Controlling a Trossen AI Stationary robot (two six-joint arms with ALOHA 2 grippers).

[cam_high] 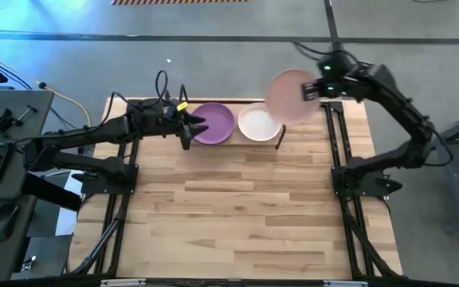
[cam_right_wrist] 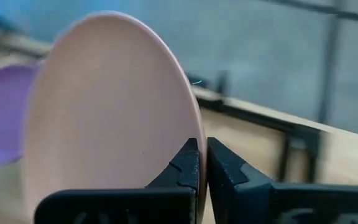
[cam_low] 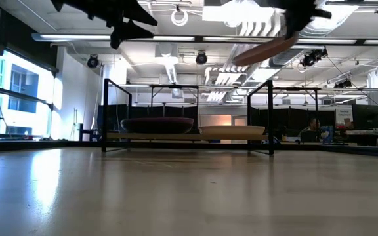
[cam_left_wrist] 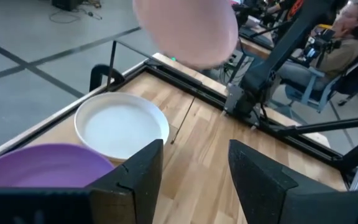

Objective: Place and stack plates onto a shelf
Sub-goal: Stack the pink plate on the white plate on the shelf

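The pale pink plate [cam_high: 288, 96] hangs in the air over the shelf's right end, held by my right gripper [cam_high: 312, 90], which is shut on it. On the low wooden shelf [cam_low: 182, 137] at the table's far edge, the purple plate [cam_high: 213, 123] rests on its base on the left and the cream-white plate [cam_high: 258, 124] on the right. My left gripper [cam_left_wrist: 194, 180] is open and hovers above the purple plate's left rim, touching nothing. The black plate does not show. My right gripper pinches the pink plate's rim [cam_right_wrist: 195, 127] between its two fingertips [cam_right_wrist: 185, 163], on the plate's edge toward the table's right. The fingers come at it from the table's right, angled steeply down. The plate [cam_low: 268, 48] is lifted clear and tilted, its left side lower.
Thin black wire uprights [cam_low: 270, 118] stand at the shelf's corners. The wide wooden tabletop [cam_high: 237, 207] lies bare on the near side of the shelf. A person [cam_left_wrist: 347, 31] sits beyond the table's right side.
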